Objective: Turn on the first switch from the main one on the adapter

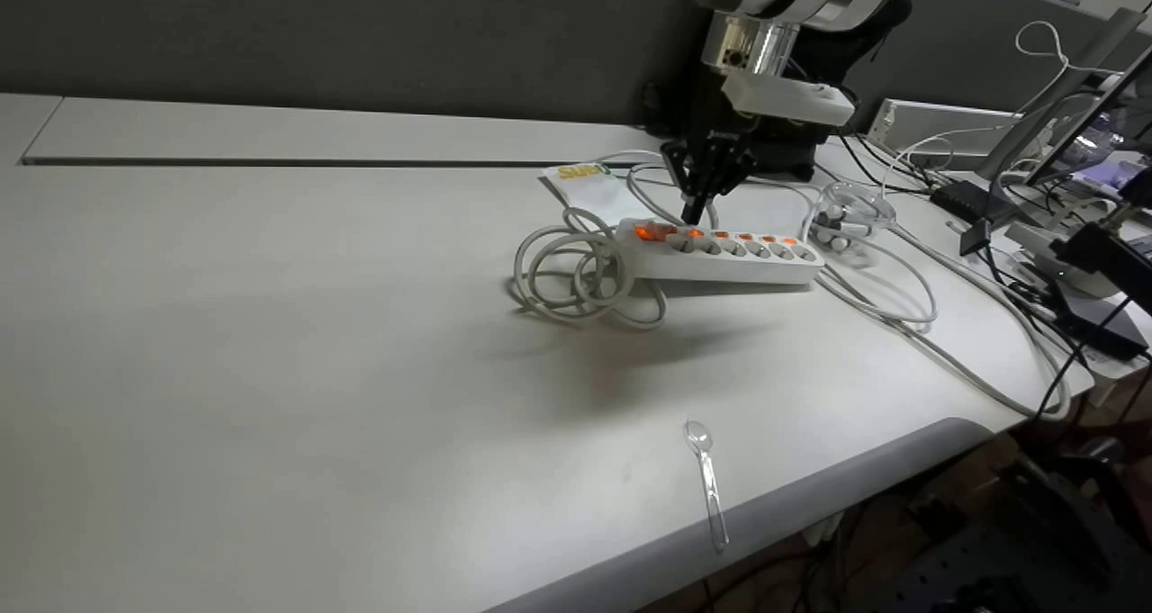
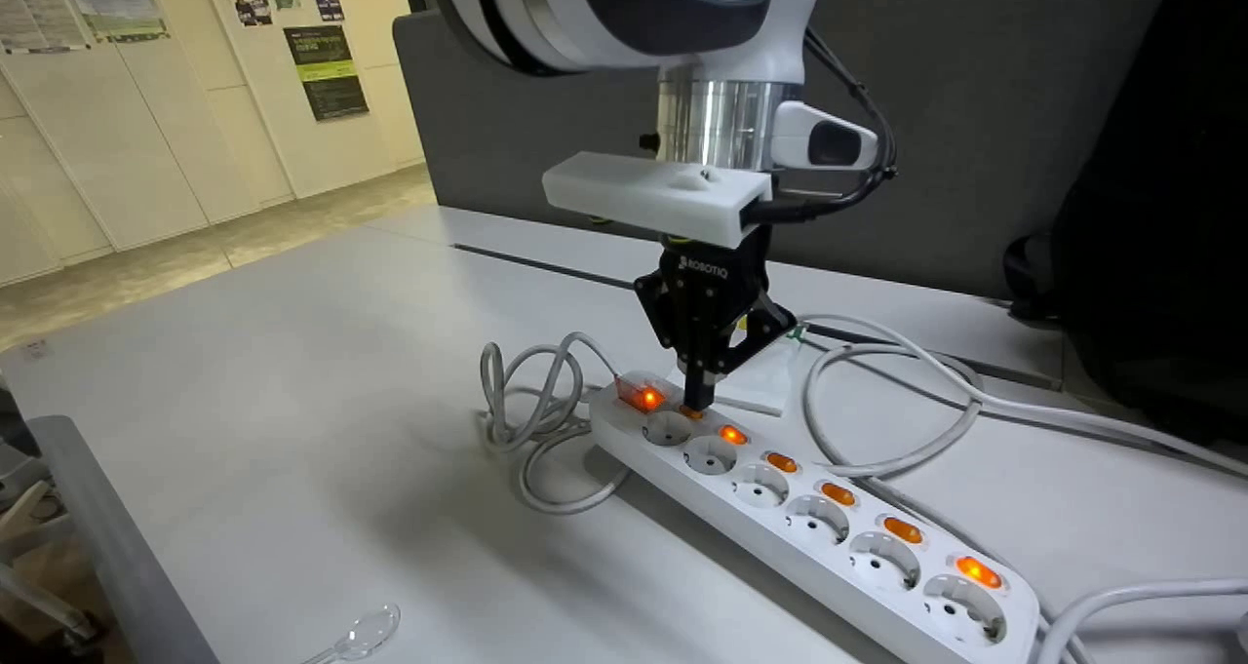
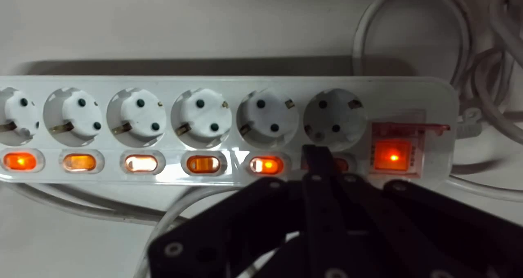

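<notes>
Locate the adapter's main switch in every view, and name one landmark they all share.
In an exterior view: main switch, just right of centre, above mid-height, at the left end of the adapter.
In an exterior view: main switch, just right of centre, below mid-height, at the adapter's upper-left end.
Wrist view: main switch, right of centre, slightly below mid-height, toward the adapter's right end.
Shared landmark: the pincer, its tips close by.
</notes>
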